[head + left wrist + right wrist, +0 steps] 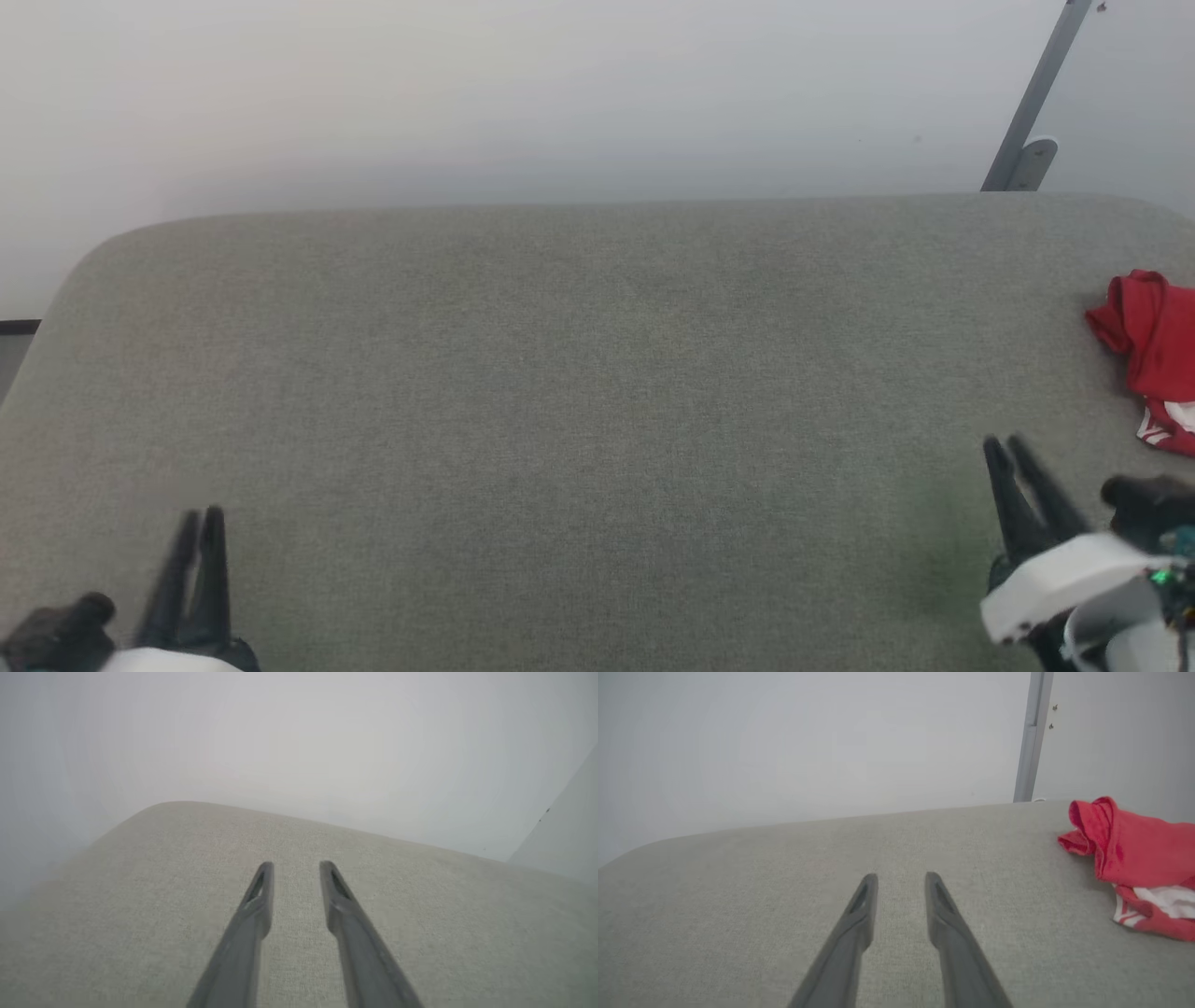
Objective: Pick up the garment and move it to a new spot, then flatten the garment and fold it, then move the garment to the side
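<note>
The garment (1156, 347) lies crumpled at the far right edge of the grey-green padded table (579, 373), red with a bit of white striped trim at its near end. In the right wrist view the garment (1134, 851) is bunched up to the right of the fingers. My right gripper (1003, 441) hovers just left of and nearer than the garment, apart from it, open and empty (901, 875). My left gripper (203, 513) sits at the lower left, far from the garment, its fingers (261, 891) slightly parted with nothing between them.
A pale wall rises behind the table's rounded far edge. A grey metal post (1032, 103) stands behind the far right corner, also seen as the post (1031, 737) in the right wrist view. A wide stretch of table fabric (420, 914) spreads between the grippers.
</note>
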